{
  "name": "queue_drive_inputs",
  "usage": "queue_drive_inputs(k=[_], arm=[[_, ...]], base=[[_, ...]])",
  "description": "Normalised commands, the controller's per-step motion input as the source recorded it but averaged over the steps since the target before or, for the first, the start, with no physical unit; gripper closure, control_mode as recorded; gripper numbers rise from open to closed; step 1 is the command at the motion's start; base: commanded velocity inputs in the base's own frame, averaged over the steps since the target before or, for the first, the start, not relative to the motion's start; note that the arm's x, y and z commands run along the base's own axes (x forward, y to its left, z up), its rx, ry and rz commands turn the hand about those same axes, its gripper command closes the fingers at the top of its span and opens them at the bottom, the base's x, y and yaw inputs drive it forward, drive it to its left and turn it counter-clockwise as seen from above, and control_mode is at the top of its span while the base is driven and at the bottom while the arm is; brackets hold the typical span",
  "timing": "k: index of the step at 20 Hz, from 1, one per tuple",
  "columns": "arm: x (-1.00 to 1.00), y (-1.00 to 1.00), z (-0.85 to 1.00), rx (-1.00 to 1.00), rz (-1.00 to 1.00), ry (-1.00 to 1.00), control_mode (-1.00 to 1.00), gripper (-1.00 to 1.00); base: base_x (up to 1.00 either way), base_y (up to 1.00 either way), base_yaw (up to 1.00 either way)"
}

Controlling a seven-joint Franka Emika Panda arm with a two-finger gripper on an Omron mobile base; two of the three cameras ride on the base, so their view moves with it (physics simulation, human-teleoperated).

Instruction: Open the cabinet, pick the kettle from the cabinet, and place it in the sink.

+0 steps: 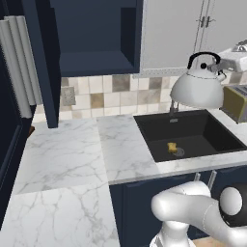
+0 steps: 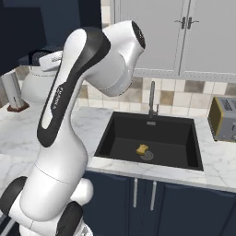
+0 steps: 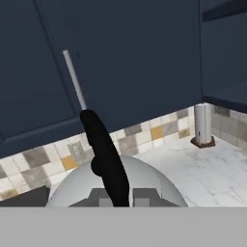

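Observation:
The white-silver kettle point(image 1: 198, 88) hangs in the air, its dome in front of the faucet and above the back of the black sink point(image 1: 193, 126). My gripper point(image 1: 215, 64) is shut on the kettle's thin black arched handle point(image 3: 103, 154), which runs up between the two fingertips point(image 3: 99, 197) in the hand view. In the right base view the kettle point(image 2: 32, 86) shows to the left, behind my arm, with the sink point(image 2: 117, 133) to the right of it. The navy cabinet point(image 1: 91, 43) stands open, its door point(image 1: 41, 67) swung out to the left. Its slim silver bar handle point(image 3: 75, 79) is in the hand view.
A yellow sponge point(image 1: 172, 147) lies by the drain in the sink. The steel faucet point(image 2: 152, 99) rises at the sink's back rim. A yellowish toaster point(image 2: 224, 119) stands on the counter right of the sink. A grey upright cylinder on a brown base point(image 3: 203, 125) stands by the tiled wall.

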Motion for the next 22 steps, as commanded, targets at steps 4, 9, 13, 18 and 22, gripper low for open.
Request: queue_drive_inputs(k=[4,9,13,18,22], arm=[[-0.18,-0.41,-0.06,0.0,0.22,0.0,-1.0,1.0],[-0.1,-0.35,-0.15,-0.01,0.15,0.0,-1.0,1.0],[-0.01,-0.36,-0.16,0.0,0.11,0.0,-1.0,1.0],[0.0,-0.32,-0.28,0.0,0.03,0.05,-1.0,1.0],[0.0,-0.35,-0.27,0.0,0.0,0.05,-1.0,1.0]], base=[[0.0,0.0,0.0],[0.0,0.0,0.0],[0.0,0.0,0.0],[0.0,0.0,0.0],[0.0,0.0,0.0]])
